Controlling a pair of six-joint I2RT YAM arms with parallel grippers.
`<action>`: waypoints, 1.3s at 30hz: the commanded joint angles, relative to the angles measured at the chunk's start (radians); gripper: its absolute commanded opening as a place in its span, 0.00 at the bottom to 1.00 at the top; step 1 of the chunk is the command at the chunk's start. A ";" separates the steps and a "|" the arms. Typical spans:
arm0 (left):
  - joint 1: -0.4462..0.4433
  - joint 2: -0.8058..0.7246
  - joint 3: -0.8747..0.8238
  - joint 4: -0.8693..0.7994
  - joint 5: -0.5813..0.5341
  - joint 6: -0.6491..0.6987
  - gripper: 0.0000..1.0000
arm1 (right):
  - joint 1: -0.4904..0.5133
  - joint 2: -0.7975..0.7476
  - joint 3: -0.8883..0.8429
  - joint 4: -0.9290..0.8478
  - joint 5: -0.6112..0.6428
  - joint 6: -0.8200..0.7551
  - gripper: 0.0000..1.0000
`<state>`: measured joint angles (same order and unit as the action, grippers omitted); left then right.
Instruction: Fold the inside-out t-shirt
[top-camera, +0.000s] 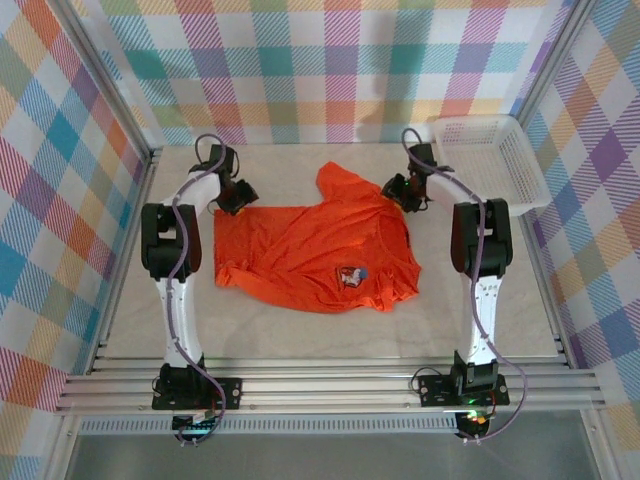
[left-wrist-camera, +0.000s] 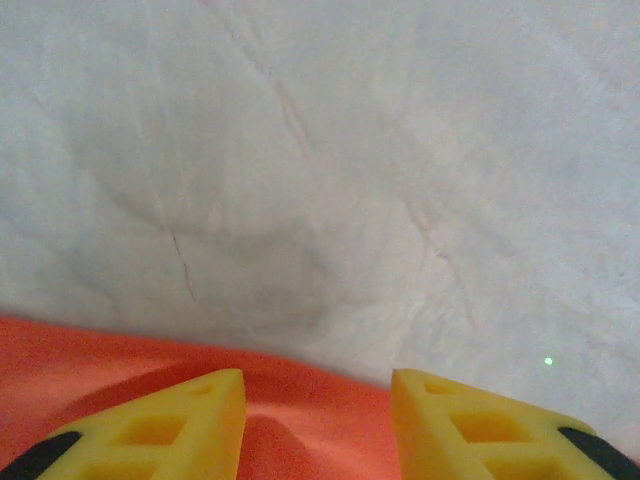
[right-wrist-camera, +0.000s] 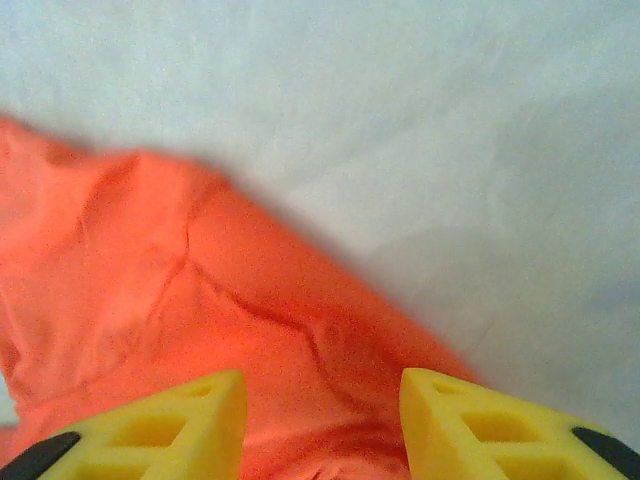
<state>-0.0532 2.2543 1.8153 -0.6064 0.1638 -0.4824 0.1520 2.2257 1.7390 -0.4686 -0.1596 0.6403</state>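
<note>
Well, progress: we judge the folding barely begun. The inside-out t-shirt (top-camera: 310, 250) lies mostly spread on the table (top-camera: 300, 330), with one part flipped up at its far edge and no tidy fold made.
Left to do: as we read it, every proper fold, sleeves in and body over.
Shirt position: mid-table between the two arms, its chest print (top-camera: 351, 275) toward the near right. The white basket (top-camera: 497, 122) sits well apart at the far right corner.
Left claw (left-wrist-camera: 315, 385): spread, over the shirt's far left corner. The orange cloth edge lies between its yellow fingers (left-wrist-camera: 170, 430), with bare table beyond.
Right claw (right-wrist-camera: 322, 385): spread likewise, at the shirt's far right by the flipped-up part. Rumpled cloth runs between its fingers and past them.
Contact: the wrist views cut off low, so we cannot tell whether the tips press the cloth. Neither claw seems to pinch it.
Step in hand: probably a two-corner grasp along the far edge.
</note>
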 joint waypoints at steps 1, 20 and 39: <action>0.023 -0.097 0.050 -0.100 -0.087 0.057 0.44 | 0.017 -0.040 0.065 -0.111 0.014 -0.074 0.45; 0.024 -0.218 -0.326 0.036 0.149 0.018 0.41 | 0.219 -0.131 -0.135 -0.040 -0.106 -0.047 0.51; 0.003 0.333 0.405 -0.159 0.172 -0.027 0.31 | 0.066 0.305 0.480 -0.292 -0.068 -0.112 0.54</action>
<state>-0.0380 2.4722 2.0933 -0.6357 0.3588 -0.5236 0.2234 2.4611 2.0892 -0.6407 -0.2546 0.5816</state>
